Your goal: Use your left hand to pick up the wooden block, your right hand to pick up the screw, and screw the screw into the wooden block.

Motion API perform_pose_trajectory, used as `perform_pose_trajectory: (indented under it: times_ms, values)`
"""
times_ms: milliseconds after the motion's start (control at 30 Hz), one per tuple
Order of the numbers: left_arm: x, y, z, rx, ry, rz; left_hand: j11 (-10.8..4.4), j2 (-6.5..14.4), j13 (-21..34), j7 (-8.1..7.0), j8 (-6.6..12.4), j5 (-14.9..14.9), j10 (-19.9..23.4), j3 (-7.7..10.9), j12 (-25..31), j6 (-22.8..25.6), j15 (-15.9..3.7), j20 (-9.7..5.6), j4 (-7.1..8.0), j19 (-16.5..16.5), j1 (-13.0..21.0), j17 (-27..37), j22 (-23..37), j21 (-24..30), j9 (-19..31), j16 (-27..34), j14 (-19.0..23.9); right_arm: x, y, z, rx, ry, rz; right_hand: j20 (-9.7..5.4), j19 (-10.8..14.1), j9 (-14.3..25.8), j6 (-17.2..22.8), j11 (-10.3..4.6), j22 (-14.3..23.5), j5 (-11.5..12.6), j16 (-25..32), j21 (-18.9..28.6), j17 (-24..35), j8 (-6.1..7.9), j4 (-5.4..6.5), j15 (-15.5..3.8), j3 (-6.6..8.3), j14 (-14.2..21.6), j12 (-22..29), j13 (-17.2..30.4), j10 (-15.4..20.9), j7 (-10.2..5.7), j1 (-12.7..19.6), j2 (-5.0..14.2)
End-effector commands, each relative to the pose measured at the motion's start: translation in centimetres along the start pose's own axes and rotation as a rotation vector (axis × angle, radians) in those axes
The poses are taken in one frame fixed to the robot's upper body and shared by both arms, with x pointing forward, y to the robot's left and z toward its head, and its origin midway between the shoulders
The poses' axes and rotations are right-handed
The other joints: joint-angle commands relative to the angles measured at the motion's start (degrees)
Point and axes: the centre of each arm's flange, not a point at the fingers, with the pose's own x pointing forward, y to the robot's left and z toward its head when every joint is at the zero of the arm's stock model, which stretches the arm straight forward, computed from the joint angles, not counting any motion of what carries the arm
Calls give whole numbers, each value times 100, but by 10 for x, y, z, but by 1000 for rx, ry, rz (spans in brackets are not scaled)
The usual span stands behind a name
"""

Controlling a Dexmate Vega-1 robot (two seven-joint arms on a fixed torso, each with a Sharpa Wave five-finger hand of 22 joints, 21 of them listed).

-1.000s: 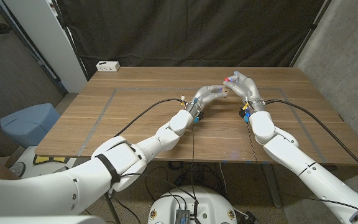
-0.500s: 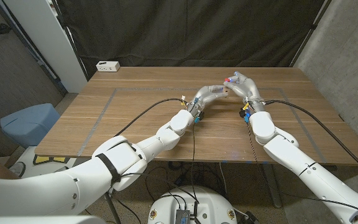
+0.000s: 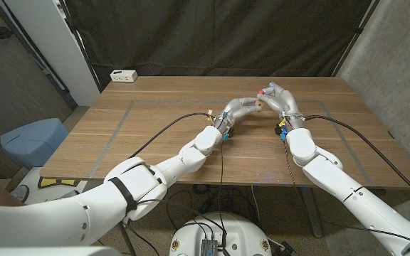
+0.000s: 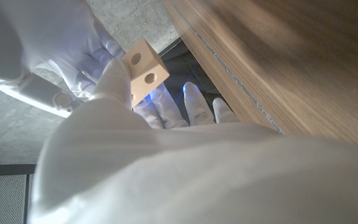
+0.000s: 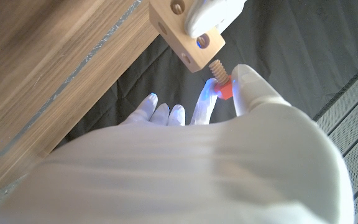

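Above the table's far middle, my left hand holds the pale wooden block off the surface. The block shows two round holes in the left wrist view, with my fingers against its side. My right hand meets it from the right and pinches the screw's red head between the thumb and a finger. The screw's threaded shaft is outside the block, close to it. A finger of the left hand lies over the block's face.
A white power box sits at the table's far left corner. Blue tape lines mark the wooden table top. A blue seat stands beside the table on the left. Cables run along both arms.
My right hand has shifted slightly at the block, with the screw still pinched. The left hand and the block stay where they were.
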Motion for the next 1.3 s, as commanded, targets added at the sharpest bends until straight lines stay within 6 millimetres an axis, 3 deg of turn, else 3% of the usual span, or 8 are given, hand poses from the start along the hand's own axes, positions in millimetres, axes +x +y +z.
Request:
perform_pose_trajectory:
  times_ms: [33, 867, 1300]
  values:
    - [-2, 0, 0, 2, -3, 1, -9, 76, -1, 5, 42, 27, 67, 24, 9, 65, -667, -24, 35, 42, -7, 6, 33, 17, 29, -10, 39, -3, -1, 1, 1, 1, -5, -7, 38, -11, -27, -9, 17, 37, 23, 19, 9, 33, -3, 4, -31, 16, 5, 27, -22, 8, -2, 12]
    - [-4, -4, 4, 3, -11, -3, -8, 80, 9, 3, 37, 28, 71, 25, -7, 58, -667, -26, 34, 49, -9, 4, 33, 20, 29, -22, 45, -10, -4, 0, 1, 2, -8, -6, 38, -69, -23, 1, 17, 76, 22, 17, 6, 58, -8, 3, -50, 19, 7, 28, -29, 8, 0, 27]
    - [-1, -2, 3, 7, -6, 2, -9, 88, 13, 4, 35, 28, 70, 26, -17, 58, -664, -23, 35, 46, -9, 6, 33, 18, 29, -26, 45, -5, -6, -1, -2, -2, -4, -7, 39, -100, -30, -18, 17, 96, 21, 16, 8, 69, -4, 0, -51, 21, 9, 28, -30, 2, -8, 35]
